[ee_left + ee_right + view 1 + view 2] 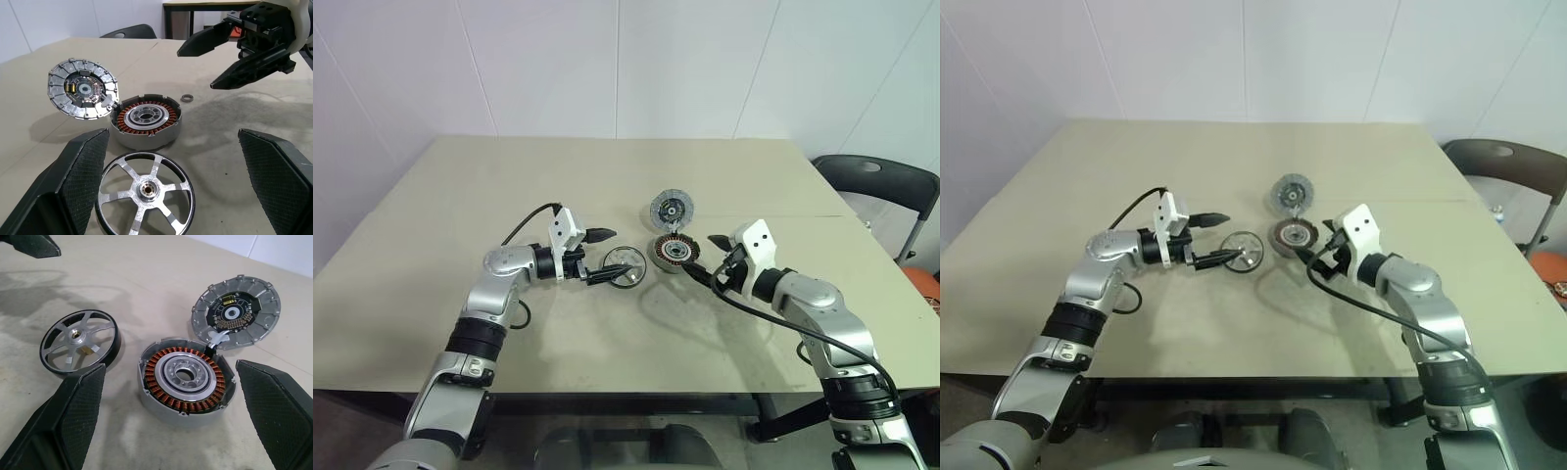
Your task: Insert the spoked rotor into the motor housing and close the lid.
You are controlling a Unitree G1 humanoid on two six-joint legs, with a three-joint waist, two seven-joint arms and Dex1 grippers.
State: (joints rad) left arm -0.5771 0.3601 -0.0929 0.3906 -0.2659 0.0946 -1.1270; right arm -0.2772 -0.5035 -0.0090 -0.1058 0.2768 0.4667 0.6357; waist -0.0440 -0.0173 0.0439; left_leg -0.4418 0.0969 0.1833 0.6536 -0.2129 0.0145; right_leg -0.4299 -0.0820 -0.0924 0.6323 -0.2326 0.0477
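Left end effector wide open, empty | right end effector wide open, empty

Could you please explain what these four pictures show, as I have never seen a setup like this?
This is a humanoid robot with two arms, each ending in a gripper of two black fingers. Two pictures come from cameras on its head, looking down over a beige table; the other two come from cameras on the wrists, looking along the fingers.

On the table lie three motor parts. The short round silver-grey housing with copper windings stands open. Its round grey lid with a dark centre leans tilted against the housing's rim. Beside them lies the thin silver spoked wheel. A small metal ring lies nearby.

The left gripper is open at the spoked wheel, the right gripper open near the housing. Neither holds anything.
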